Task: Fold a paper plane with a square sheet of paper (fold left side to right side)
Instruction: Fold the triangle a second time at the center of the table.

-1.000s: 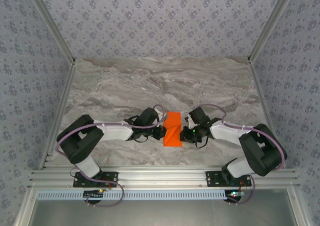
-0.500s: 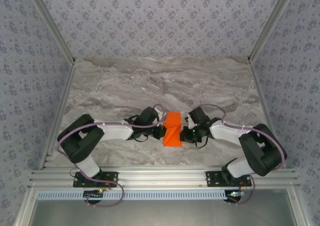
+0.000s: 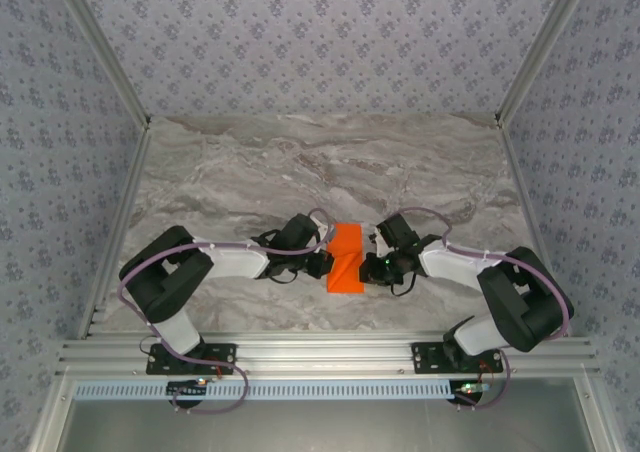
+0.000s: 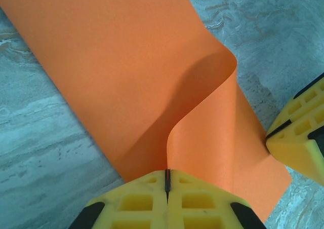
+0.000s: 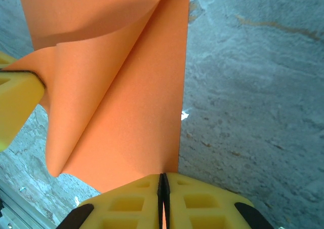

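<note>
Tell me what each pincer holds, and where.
Both hold the sheet of paper: left pincer at its raised edge, right pincer pressing down on the opposite edge.

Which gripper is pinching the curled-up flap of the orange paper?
The left gripper: its shut jaws pinch the flap of the sheet of paper that bows up and over. The right gripper presses down on the straight, flatter edge opposite.
</note>
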You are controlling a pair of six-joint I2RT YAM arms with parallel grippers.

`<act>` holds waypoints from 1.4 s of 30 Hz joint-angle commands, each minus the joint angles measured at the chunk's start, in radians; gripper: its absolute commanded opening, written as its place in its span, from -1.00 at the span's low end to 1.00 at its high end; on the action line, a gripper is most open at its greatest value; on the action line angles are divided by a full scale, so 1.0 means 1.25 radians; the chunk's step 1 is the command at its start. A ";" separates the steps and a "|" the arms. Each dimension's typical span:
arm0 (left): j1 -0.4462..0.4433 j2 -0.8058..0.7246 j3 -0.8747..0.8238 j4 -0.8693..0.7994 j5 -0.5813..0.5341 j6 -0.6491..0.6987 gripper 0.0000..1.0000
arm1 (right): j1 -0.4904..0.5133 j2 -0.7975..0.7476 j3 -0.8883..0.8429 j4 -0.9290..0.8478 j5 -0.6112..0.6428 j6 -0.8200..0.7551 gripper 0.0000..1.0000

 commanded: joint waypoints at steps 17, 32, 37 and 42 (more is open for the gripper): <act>0.006 0.018 0.031 0.002 -0.010 0.023 -0.91 | 0.006 0.028 -0.005 -0.079 0.060 -0.016 -0.79; 0.006 0.012 0.024 -0.012 -0.028 0.031 -0.91 | 0.007 0.032 -0.001 -0.085 0.063 -0.018 -0.79; 0.005 0.013 0.015 -0.012 -0.018 0.034 -0.91 | 0.007 0.034 0.001 -0.084 0.063 -0.019 -0.79; 0.005 0.018 0.007 -0.009 -0.014 0.033 -0.91 | 0.007 0.037 0.003 -0.084 0.062 -0.019 -0.79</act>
